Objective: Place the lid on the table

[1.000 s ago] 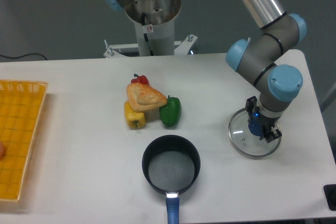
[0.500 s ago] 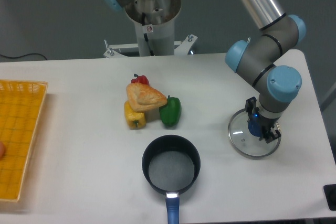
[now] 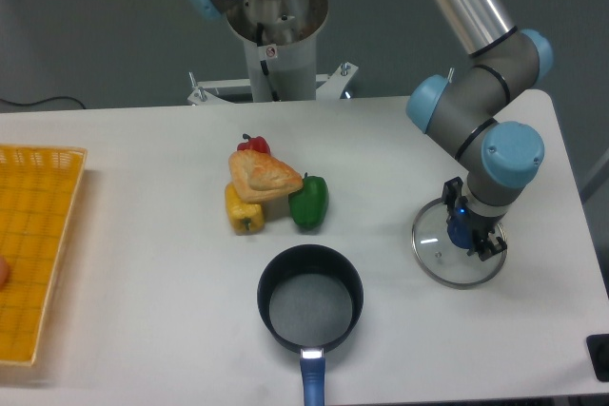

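Observation:
The lid (image 3: 434, 246) is a round glass disc with a metal rim, at the right side of the white table (image 3: 143, 235), flat and level at or just above its surface. My gripper (image 3: 464, 235) points straight down over the lid's centre. Its fingers are closed around the blue knob, which they mostly hide. I cannot tell whether the rim touches the tabletop.
A dark pot (image 3: 310, 298) with a blue handle stands at the front middle, left of the lid. A croissant (image 3: 262, 176) lies on yellow, red and green peppers (image 3: 309, 201) at the centre. A yellow mesh tray (image 3: 33, 244) is at the left edge. The table's right edge is to the right of the lid.
The arm and the lid have shifted a few pixels to the left. Nothing else moved.

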`<act>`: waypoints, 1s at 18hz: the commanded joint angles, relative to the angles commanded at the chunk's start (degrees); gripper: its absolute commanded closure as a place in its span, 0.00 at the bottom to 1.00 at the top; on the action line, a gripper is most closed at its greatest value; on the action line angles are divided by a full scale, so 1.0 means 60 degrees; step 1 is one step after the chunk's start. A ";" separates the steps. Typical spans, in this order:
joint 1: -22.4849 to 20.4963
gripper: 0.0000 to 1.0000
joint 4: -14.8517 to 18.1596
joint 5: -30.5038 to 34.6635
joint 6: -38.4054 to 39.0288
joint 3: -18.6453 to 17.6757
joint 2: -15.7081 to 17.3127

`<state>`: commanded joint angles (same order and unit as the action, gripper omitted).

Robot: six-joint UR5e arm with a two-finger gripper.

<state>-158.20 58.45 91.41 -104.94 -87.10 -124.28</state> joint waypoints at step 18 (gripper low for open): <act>0.0000 0.28 -0.0088 0.0000 0.0000 -0.0030 -0.0044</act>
<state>-158.20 57.92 91.41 -104.94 -87.28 -124.54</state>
